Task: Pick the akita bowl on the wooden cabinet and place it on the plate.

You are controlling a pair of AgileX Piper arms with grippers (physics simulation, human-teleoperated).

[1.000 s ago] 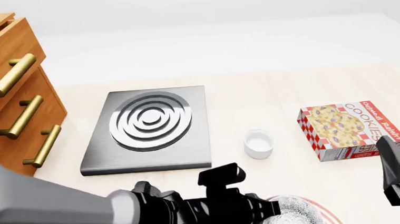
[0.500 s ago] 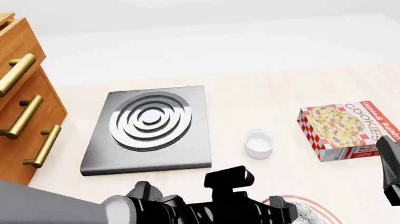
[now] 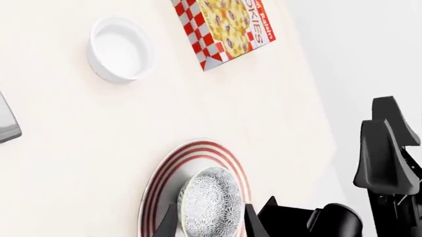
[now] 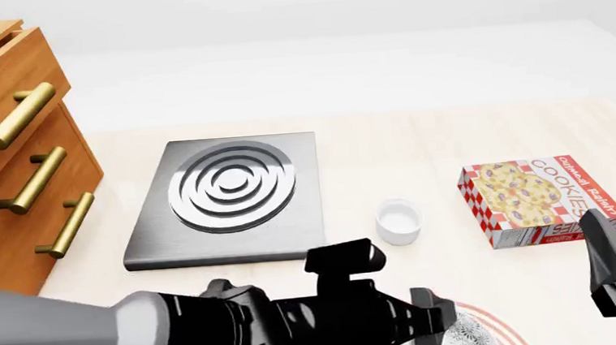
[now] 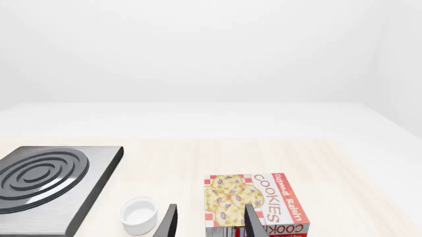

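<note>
My open left tool straddles the bowl (image 3: 211, 202) on the plate (image 3: 165, 177), near edge of the counter (image 3: 79, 128). Next, I judge: rise, draw back. My right tool (image 5: 209, 219) idles, spread.

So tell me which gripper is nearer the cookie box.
Right. The right gripper hangs just before the cookie box; the left gripper is farther off, straddling the akita bowl on the plate.
</note>
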